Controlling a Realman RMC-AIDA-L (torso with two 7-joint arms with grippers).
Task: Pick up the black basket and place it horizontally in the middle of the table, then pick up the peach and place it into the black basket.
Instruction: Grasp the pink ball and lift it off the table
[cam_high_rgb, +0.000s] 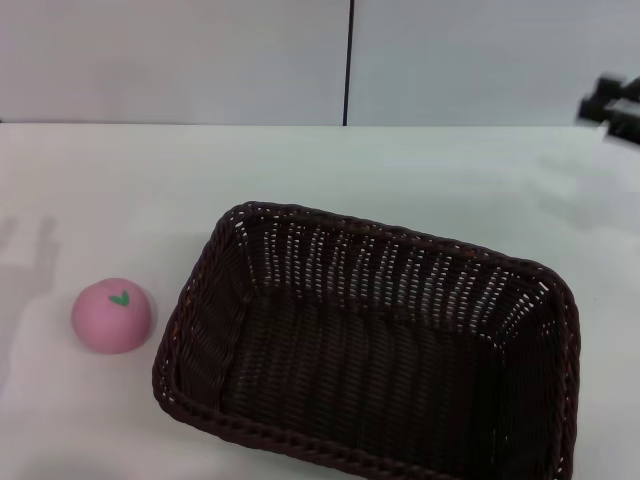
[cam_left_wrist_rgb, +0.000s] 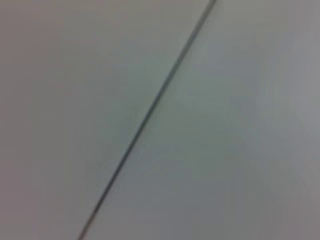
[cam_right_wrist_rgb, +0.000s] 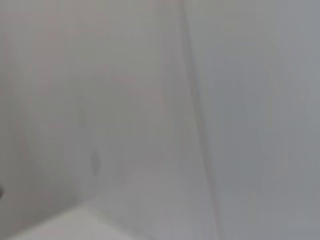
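Note:
The black basket (cam_high_rgb: 370, 350) is a large dark woven wicker basket. It stands upright on the white table (cam_high_rgb: 330, 170), near the front and slightly right of centre, a little askew, and it is empty. The peach (cam_high_rgb: 111, 315) is a small pink ball with a green leaf mark. It sits on the table to the left of the basket, apart from it. A dark part of my right gripper (cam_high_rgb: 612, 108) shows at the far right edge, raised and far from both. My left gripper is out of view. Both wrist views show plain wall, the right one also a bit of white tabletop.
A pale wall with a dark vertical seam (cam_high_rgb: 349, 60) stands behind the table's far edge. A faint shadow lies on the table at the far left (cam_high_rgb: 25, 260). Bare tabletop lies behind the basket and around the peach.

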